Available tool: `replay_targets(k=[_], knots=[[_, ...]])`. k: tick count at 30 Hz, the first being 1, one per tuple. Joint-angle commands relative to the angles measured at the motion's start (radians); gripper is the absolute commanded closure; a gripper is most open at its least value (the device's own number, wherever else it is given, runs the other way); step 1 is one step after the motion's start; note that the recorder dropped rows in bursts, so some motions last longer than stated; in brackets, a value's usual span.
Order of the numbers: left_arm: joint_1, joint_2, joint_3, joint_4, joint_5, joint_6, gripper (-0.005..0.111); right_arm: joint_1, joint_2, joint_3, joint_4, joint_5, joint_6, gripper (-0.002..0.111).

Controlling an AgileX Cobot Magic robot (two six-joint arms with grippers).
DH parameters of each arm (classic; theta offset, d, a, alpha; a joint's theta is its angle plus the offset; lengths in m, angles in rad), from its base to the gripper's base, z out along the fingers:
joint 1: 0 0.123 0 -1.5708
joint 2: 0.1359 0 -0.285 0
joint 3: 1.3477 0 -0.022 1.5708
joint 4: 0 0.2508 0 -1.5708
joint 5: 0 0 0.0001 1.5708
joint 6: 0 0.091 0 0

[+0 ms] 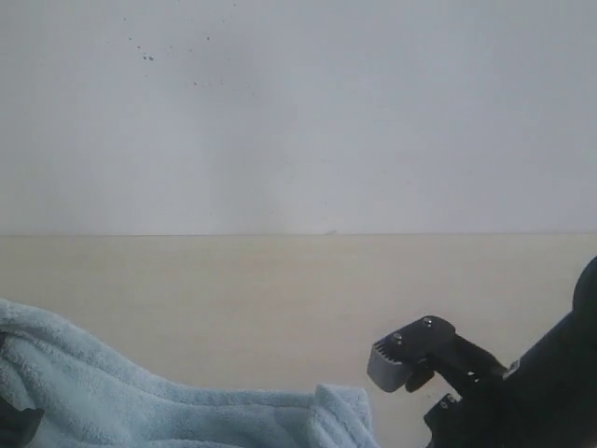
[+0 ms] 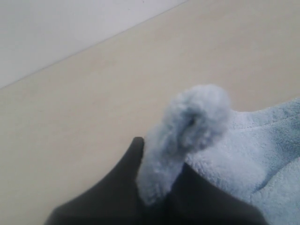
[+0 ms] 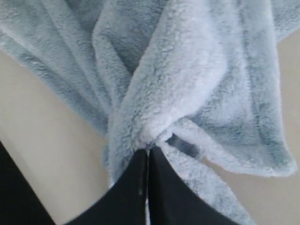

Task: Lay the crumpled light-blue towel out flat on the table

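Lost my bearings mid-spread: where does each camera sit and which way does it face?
Exterior: low, off-arm, facing across pale beige wooden table to white wall; right arm shows.
Left wrist: on left arm, over left gripper pinching fluffy light-blue terry towel.
Right wrist: over right gripper clamped on bunched towel.
Shared: towel and table in all three.

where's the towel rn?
In the exterior view, the towel runs from bottom left to bottom centre, low over the table. The left gripper and right gripper each pinch a fold of it.
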Motion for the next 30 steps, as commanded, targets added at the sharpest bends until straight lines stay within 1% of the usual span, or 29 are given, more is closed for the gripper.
replay_targets(k=[1,7,9,12,15,17,19,23,26,30], knots=[[0.001,0.003,0.003,-0.002,0.01,0.005,0.102,0.072,-0.009,-0.003,0.018,0.022,-0.026,0.108],[0.001,0.003,0.003,-0.002,0.008,0.005,0.102,0.267,-0.008,-0.003,0.018,-0.066,0.023,0.108],[0.001,0.003,0.008,-0.002,0.007,0.005,0.102,0.318,-0.008,-0.003,0.018,-0.075,0.042,0.108],[0.001,0.003,0.008,-0.002,0.007,0.005,0.102,0.368,-0.008,-0.003,0.018,-0.078,0.065,0.108],[0.001,0.003,0.008,-0.002,0.007,0.005,0.102,0.382,-0.008,-0.003,0.009,-0.085,0.076,0.108],[0.001,0.003,0.008,-0.002,0.007,0.005,0.102,0.382,-0.008,-0.003,-0.048,-0.119,0.105,0.108],[0.001,0.003,0.008,-0.002,0.007,0.005,0.102,0.367,-0.013,-0.003,-0.15,-0.165,0.183,0.108],[0.001,0.003,0.008,-0.002,0.01,0.005,0.102,0.295,-0.042,-0.005,-0.309,-0.198,0.32,0.108],[0.001,0.003,0.008,-0.002,0.01,0.005,0.102,0.216,-0.08,-0.005,-0.341,-0.198,0.327,0.108],[0.001,0.003,0.008,-0.002,0.01,0.005,0.102,0.112,-0.122,-0.005,-0.347,-0.252,0.313,0.108]])
